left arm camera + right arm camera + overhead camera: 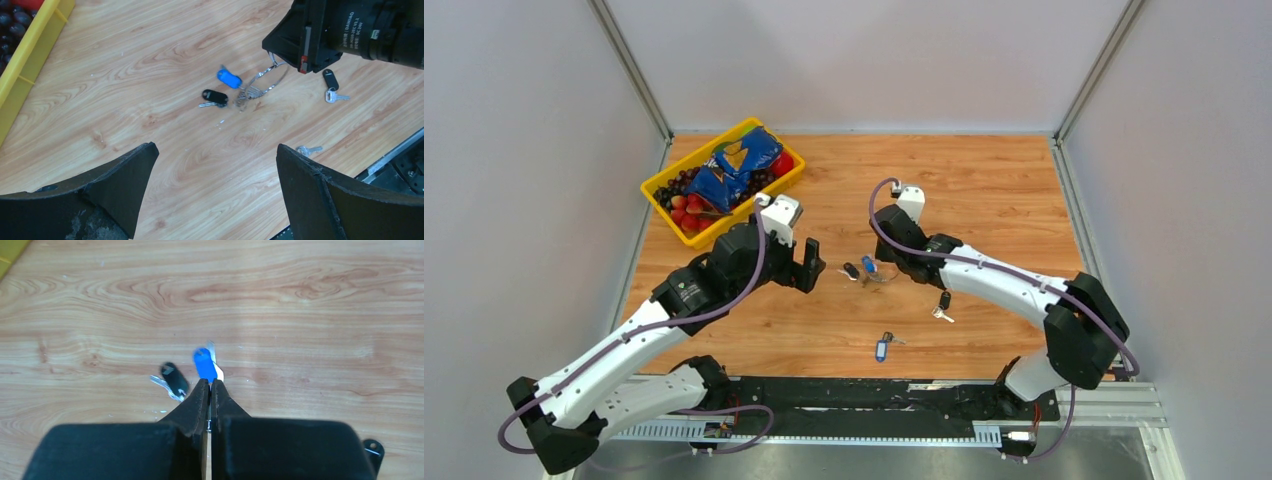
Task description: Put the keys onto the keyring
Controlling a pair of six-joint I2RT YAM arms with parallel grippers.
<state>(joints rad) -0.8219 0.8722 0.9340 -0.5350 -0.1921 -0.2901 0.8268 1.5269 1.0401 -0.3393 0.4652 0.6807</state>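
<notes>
Looking across the table, you find the keyring near its middle: a thin wire loop tilted up on one side, its raised edge running into the tips of the right tool, whose fingers are pressed together on the wire. At the loop's low side a small bunch of silver keys touches the wood, and a blue tag lies just beside them, its long axis nearly in line with the right tool's fingers and pointing away from them in the right wrist view. A black-headed key lies flat close beside the tag, its long axis crossing the left wrist view, head toward the bunch and blade pointing left there. The left tool hangs near this cluster without touching it, fingers spread wide and holding nothing. Two more keys lie on the table: a loose black-headed key just beside the right forearm, head toward the far side and silver blade toward the near edge, and a blue-tagged key closer to the near edge, its tag lengthwise from near to far. The right tool's black body stands over the ring's far side as the left wrist sees it. At the far left corner a yellow basket holds a blue bag, dark grapes and red fruit, well apart from the keys.
</notes>
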